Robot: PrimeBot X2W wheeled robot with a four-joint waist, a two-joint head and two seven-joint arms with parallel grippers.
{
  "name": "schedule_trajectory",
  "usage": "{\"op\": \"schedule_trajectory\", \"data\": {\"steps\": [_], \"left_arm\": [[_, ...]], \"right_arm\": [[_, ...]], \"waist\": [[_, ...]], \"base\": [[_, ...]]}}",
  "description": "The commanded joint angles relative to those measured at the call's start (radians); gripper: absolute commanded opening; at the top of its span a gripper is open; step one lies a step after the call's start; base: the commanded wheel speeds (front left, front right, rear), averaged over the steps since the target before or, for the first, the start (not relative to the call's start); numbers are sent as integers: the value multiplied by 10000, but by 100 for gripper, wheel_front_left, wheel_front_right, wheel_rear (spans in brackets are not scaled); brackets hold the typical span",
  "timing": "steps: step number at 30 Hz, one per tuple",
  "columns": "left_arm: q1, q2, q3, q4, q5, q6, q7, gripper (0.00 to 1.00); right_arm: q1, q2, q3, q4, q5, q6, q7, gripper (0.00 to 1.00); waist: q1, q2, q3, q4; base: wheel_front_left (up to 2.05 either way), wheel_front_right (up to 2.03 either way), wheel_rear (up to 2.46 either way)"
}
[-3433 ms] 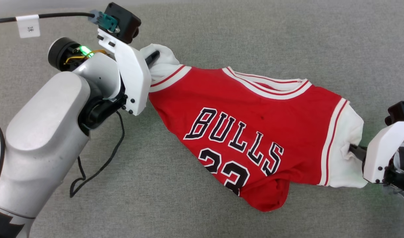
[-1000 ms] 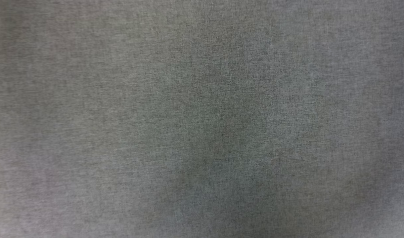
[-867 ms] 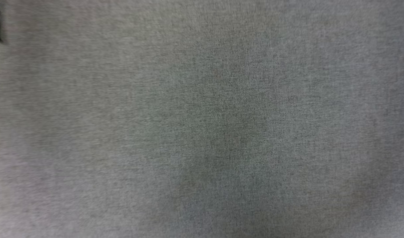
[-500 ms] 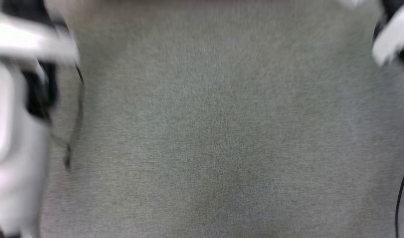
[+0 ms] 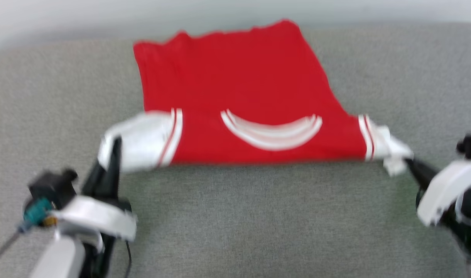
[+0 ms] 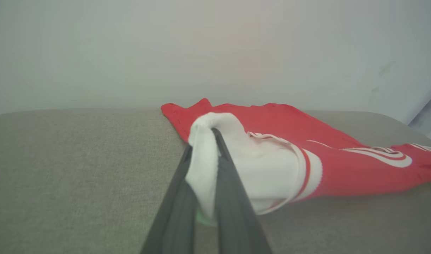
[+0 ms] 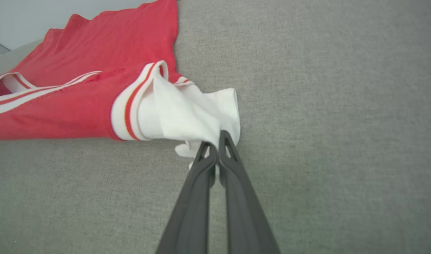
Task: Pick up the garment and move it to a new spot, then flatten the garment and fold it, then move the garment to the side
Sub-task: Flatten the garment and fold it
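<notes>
The garment (image 5: pixel 235 88), a red shirt with white sleeves, lies spread on the grey surface with its hem toward the far edge and its striped collar toward me. The view is blurred and no lettering shows on the upper side. My left gripper (image 5: pixel 115 144) is shut on the white left sleeve (image 6: pixel 257 165). The left wrist view has the cloth bunched between the gripper's (image 6: pixel 201 139) two fingers. My right gripper (image 5: pixel 407 163) is shut on the tip of the white right sleeve (image 7: pixel 187 113). In the right wrist view its jaws (image 7: pixel 214 139) pinch the cloth just above the surface.
The grey fabric-covered surface (image 5: pixel 235 224) stretches bare between me and the garment. Its far edge meets a pale wall (image 5: pixel 235 11) just past the garment's hem. A thin dark cable (image 5: pixel 128 258) hangs by my left arm.
The head camera swung across bare grey surface and back onto the garment. Earlier the shirt was stretched chest-up with its lettering showing; now it lies plain side up. Both grippers still hold the sleeves.
</notes>
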State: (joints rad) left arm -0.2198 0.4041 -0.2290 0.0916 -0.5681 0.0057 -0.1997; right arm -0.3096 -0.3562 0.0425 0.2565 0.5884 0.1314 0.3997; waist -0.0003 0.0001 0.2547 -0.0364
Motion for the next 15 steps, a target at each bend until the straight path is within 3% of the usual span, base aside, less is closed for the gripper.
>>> {"op": "schedule_trajectory", "data": {"steps": [1,8,15], "left_arm": [[477,-4,-58,-105,-65,119,60,0],[2136,-21,-265,12,-264,338,340,0],[3488,-229,-204,88,-400,965,291,0]], "right_arm": [[604,73,-191,-198,-145,-14,170,0],[2791,837,-850,-1253,-716,-13,1335,0],[5019,1980,-1350,-2188,-1383,-13,2459,0]], "waist": [[3,-1,-609,15],[3,-1,-1260,55],[3,-1,-1686,56]], "base": [[0,0,0],[0,0,0],[0,0,0]]}}
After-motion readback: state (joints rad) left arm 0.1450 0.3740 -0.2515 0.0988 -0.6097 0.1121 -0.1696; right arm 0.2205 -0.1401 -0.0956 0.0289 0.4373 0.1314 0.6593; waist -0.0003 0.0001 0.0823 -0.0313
